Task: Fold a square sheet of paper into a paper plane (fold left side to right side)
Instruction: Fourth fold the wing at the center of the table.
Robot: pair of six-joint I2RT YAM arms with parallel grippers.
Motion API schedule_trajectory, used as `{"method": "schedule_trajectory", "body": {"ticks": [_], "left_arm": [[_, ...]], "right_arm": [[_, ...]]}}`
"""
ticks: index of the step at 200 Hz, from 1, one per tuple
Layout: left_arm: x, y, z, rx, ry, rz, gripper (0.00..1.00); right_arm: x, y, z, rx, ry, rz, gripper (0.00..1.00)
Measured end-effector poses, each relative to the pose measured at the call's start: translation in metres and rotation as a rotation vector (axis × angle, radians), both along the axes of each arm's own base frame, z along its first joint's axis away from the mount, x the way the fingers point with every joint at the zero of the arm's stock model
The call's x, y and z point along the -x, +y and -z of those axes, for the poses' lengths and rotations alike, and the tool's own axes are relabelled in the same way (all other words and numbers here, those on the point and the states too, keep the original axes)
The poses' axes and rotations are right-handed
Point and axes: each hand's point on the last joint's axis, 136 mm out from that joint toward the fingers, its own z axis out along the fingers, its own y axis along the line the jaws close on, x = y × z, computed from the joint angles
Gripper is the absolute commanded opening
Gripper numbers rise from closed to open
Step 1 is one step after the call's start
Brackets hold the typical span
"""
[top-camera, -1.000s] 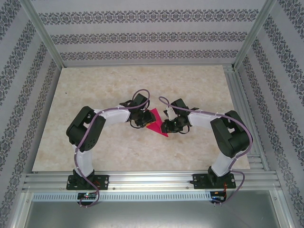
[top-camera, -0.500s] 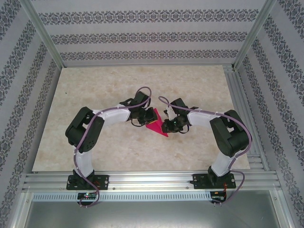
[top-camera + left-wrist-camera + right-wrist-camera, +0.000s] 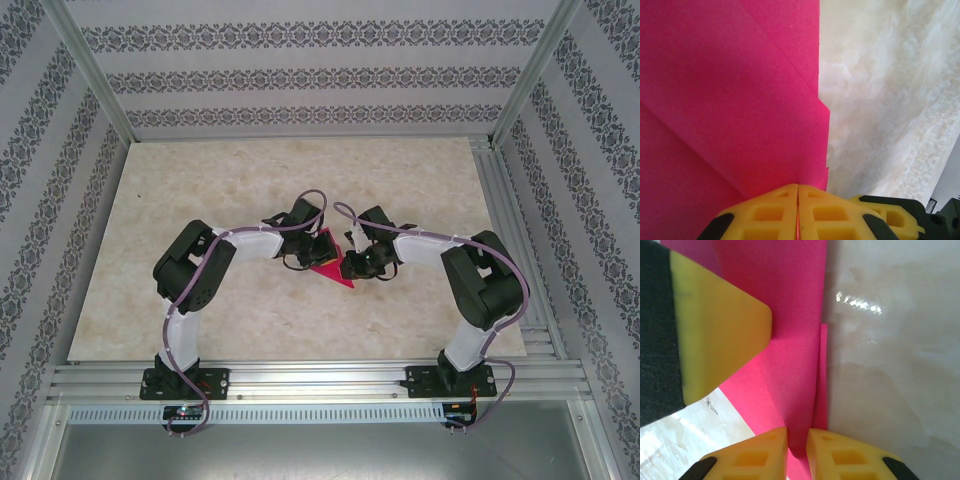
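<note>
The sheet of paper (image 3: pixel 331 268) is a magenta-pink pointed wedge on the table between my two grippers. My left gripper (image 3: pixel 312 250) is at its left edge and my right gripper (image 3: pixel 348 264) at its right edge. In the left wrist view the left gripper (image 3: pixel 798 189) is shut on the creased paper (image 3: pixel 730 100), which runs up and away from the jaws. In the right wrist view the right gripper (image 3: pixel 797 436) pinches a folded ridge of paper (image 3: pixel 795 330), leaving only a narrow gap. A yellow finger (image 3: pixel 720 335) of the left gripper hangs over the paper there.
The marbled tabletop (image 3: pixel 200 190) extends all around the paper. Aluminium rails run along the near edge (image 3: pixel 320 378) and the right side (image 3: pixel 508 230). Patterned walls enclose the cell on three sides.
My left arm has swung to the right, carrying its side of the paper toward the right gripper. The visible pink area is narrower. The right arm has barely moved.
</note>
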Motion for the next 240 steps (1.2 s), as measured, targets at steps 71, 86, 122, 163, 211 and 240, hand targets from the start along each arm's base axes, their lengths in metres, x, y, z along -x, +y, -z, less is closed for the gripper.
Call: {"method": "schedule_trajectory", "body": {"ticks": [71,86,122,163,211,240], "left_arm": [[-0.001,0.004,0.008,-0.031,-0.009,0.010,0.10],[-0.002,0.006,0.008,-0.039,-0.018,0.019,0.10],[-0.011,0.019,0.008,-0.067,-0.029,0.016,0.14],[-0.040,0.050,0.006,-0.111,-0.053,-0.035,0.16],[-0.084,0.073,0.007,-0.121,-0.079,-0.081,0.16],[-0.101,0.086,0.006,-0.125,-0.092,-0.100,0.16]], "right_arm": [[0.000,-0.001,0.001,0.030,-0.002,-0.001,0.19],[0.000,0.000,0.001,0.034,-0.001,-0.004,0.19],[0.000,0.000,0.001,0.045,0.003,-0.005,0.19],[0.000,0.000,0.001,0.052,0.002,-0.007,0.19],[0.000,0.000,0.001,0.057,0.000,-0.007,0.19],[0.000,0.000,0.002,0.058,0.000,-0.007,0.19]]}}
